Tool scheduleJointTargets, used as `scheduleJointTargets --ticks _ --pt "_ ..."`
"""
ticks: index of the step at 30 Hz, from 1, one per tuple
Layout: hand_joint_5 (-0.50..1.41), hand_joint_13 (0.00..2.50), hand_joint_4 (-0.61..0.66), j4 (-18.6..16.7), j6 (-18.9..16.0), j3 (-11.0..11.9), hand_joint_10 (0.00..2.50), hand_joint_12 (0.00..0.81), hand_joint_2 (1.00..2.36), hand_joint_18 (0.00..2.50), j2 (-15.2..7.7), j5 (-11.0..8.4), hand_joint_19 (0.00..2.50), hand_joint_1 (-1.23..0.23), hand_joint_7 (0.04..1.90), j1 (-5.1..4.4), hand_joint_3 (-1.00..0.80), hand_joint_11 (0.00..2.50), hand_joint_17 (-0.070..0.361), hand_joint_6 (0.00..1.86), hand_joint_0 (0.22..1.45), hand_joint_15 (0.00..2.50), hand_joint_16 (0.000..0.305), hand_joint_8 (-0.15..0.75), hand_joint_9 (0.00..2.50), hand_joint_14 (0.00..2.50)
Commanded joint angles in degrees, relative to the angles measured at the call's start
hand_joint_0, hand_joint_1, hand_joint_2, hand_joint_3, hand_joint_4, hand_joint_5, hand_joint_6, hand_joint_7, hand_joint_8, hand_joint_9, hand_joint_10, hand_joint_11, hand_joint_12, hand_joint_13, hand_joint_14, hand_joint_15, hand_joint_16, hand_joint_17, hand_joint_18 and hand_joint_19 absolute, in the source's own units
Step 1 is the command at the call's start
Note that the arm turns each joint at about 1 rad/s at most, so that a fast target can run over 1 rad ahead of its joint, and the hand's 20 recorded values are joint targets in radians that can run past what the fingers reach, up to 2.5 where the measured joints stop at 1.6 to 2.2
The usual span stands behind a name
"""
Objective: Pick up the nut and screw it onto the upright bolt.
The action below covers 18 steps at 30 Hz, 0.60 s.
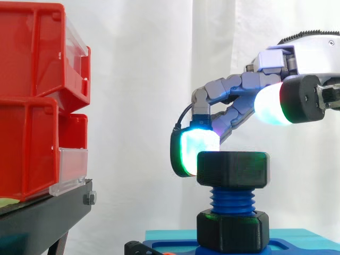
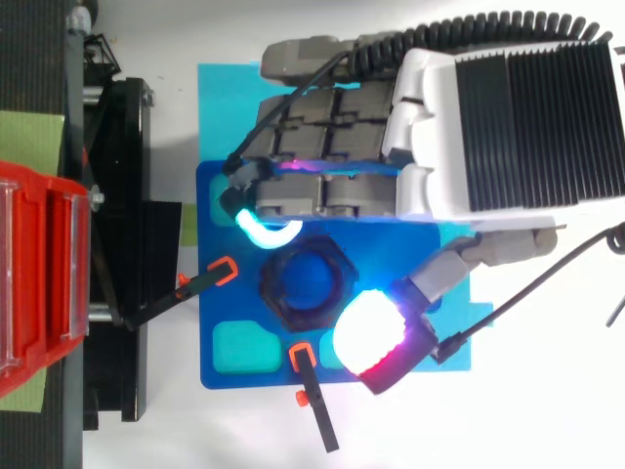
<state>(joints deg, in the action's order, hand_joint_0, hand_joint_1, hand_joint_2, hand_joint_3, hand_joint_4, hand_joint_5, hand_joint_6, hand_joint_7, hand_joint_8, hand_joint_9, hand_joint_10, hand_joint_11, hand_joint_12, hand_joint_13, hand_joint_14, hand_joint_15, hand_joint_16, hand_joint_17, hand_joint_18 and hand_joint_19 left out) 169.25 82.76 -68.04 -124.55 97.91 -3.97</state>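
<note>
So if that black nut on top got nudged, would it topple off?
Probably not: the nut sits level on the threaded upright bolt, so it would likely turn, not tip. It looks like stiff, chunky plastic, probably light. Its flat sides should give grip.

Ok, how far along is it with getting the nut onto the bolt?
Picking up looks done: the nut sits on top of the upright bolt. The hand is right at the nut. Left to do: winding it down the bare threads toward the black collar.

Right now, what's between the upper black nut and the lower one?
Only bare threads of the blue bolt, seen in the side view.
</note>
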Motion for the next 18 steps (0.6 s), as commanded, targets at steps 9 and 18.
scheduleJointTargets --ticks 9,18 --pt "-0.06 0.71 0.15 0.2 1.0 0.0 0.00 0.235 1.00 0.45 0.0 2.11 0.06 -0.22 1.19 2.04 -0.50 0.00 0.062 0.64 0.51 0.00 0.027 0.250 0.74 0.00" --pt "-0.07 0.72 0.20 0.0 1.7 0.8 0.00 0.236 1.00 0.45 0.0 3.70 0.07 -0.22 1.23 3.01 -0.50 0.00 0.063 0.50 0.51 0.00 0.028 0.246 0.75 0.00"
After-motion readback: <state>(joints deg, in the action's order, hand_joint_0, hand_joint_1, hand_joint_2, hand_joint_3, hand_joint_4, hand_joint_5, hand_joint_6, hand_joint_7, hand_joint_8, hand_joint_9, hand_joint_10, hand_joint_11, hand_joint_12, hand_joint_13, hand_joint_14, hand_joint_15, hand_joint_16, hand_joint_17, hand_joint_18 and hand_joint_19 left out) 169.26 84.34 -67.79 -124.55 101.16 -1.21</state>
